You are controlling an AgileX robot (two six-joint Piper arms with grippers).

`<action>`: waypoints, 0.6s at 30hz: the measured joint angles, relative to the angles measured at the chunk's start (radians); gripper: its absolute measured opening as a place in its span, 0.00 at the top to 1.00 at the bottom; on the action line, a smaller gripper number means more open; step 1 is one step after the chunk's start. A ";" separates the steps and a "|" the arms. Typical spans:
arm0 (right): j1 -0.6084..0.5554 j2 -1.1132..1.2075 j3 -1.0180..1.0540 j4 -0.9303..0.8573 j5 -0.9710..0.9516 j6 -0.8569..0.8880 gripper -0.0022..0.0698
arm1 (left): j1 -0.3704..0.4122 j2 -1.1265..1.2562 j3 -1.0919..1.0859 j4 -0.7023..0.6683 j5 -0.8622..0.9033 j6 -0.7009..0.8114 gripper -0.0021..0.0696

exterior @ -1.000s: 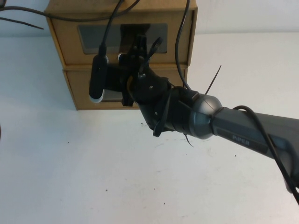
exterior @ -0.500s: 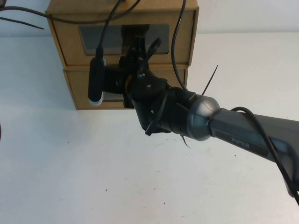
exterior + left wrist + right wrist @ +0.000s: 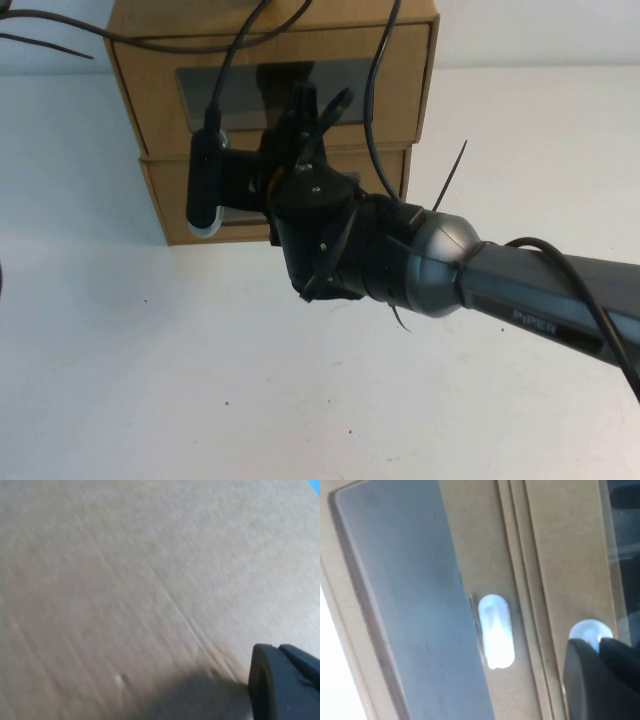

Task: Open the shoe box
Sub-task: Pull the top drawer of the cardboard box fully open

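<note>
1. Close against plain cardboard: left gripper (image 3: 285, 685); claw state cannot be told.
2. Far side of white table (image 3: 150, 380), left of centre: shoe box (image 3: 150, 85), stacked on a second box (image 3: 180, 215), windowed fronts facing the robot.
3. Right gripper (image 3: 305, 110): at the shoe box front, claw pinched narrow.

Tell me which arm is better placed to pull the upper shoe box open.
Right. The right gripper is shut against the upper shoe box, by its finger hole; the left gripper faces only plain cardboard.
</note>
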 joint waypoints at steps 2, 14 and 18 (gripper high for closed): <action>0.010 -0.016 0.020 0.004 0.005 0.000 0.96 | 0.000 0.000 0.000 0.000 0.002 0.000 0.98; 0.019 -0.094 0.113 0.049 0.007 0.000 0.96 | 0.000 0.000 0.000 -0.008 0.002 -0.001 0.98; 0.019 -0.096 0.115 0.049 -0.002 0.000 0.96 | 0.000 -0.004 0.000 -0.008 0.004 -0.002 0.98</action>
